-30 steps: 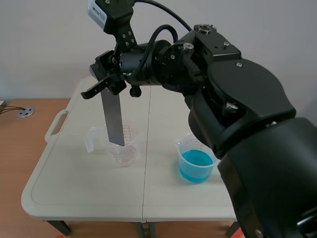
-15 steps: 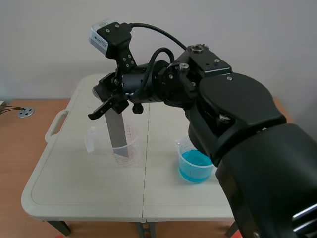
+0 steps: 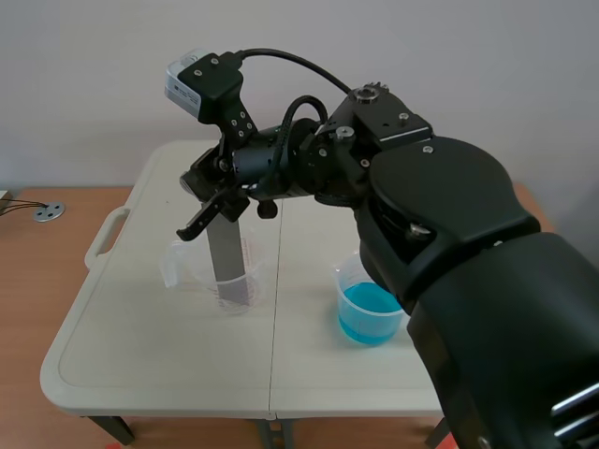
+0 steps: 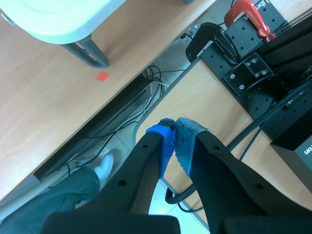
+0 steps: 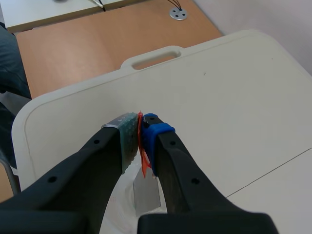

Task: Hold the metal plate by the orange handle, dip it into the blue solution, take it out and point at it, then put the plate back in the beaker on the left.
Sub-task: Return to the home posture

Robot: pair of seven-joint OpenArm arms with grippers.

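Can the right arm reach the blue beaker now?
Probably not yet: the right gripper is shut on the metal plate, whose lower end stands inside the clear beaker. Nothing stands between it and the blue beaker.

Lowered the metal plate [image 3: 229, 267] deeper into the clear beaker [image 3: 255, 281] on the left, lower end now near its floor. Brought the right tool [image 3: 217, 217] down close above the rim along with it.

A cream worktop [image 3: 140, 355] filled the frame's middle; a round metal disc [image 3: 49, 212] (cables attached) sat in a wooden desktop [image 3: 37, 281], far left.
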